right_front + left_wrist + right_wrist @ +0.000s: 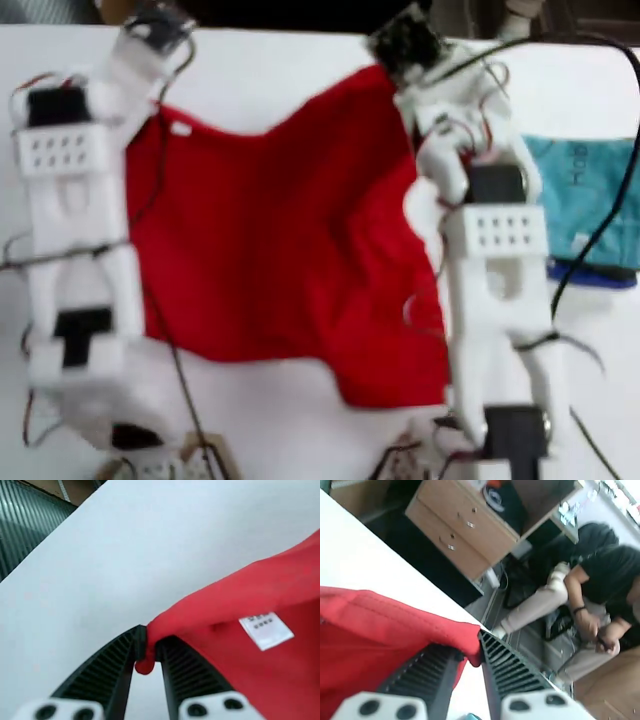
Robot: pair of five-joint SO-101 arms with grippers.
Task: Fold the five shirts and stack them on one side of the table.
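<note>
Left tool clamped on a corner of the red shirt, right tool pinched shut on another corner, shirt spread between both tools over the tabletop, teal shirt lay apart, outward of the right tool.

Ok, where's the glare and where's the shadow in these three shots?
High view: the white table glares, nearly swallowing the white arms. Left wrist view: even light, no hard shadow by the red shirt. Right wrist view: bright table, dark floor beyond.

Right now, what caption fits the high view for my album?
Left arm and right arm hold the red shirt by its far corners on the table; folded shirts sit beside.
</note>
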